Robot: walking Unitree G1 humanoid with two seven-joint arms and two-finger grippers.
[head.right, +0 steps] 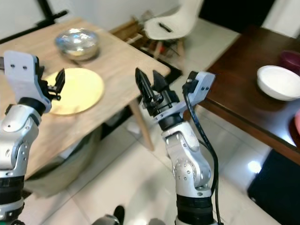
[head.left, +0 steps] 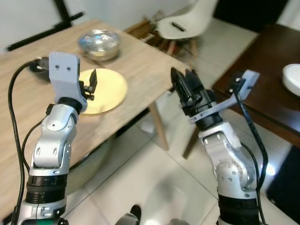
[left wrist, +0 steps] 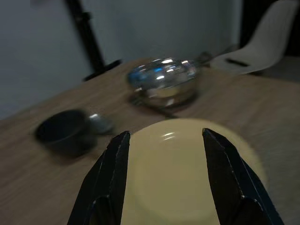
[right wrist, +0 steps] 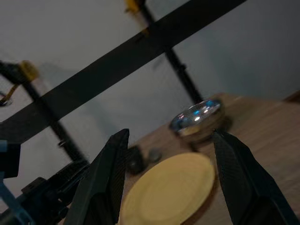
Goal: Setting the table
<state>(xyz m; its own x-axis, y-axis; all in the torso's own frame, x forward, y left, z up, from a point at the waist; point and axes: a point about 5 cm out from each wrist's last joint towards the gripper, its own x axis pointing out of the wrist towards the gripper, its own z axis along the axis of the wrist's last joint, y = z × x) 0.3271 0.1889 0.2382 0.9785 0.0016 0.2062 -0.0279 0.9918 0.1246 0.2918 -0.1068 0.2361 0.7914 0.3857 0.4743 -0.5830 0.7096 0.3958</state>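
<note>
On the light wooden table point(head.left: 140, 65) a round yellow plate point(head.left: 108, 89) lies flat; both jaws gape, empty.

Both silver arms are bent up at the elbow with the forearms raised. The left tool point(head.left: 92, 80) sits over the pale wood worktop point(head.left: 140, 65), black fingers point(left wrist: 110, 180) spread apart with nothing between them, a black cable looping off the wrist. The right tool point(head.right: 149, 83) is off the worktop's near corner, over the floor, pointing toward that worktop, its fingers point(right wrist: 105, 180) spread wide too and not holding anything. A cable also runs down its forearm.
</note>
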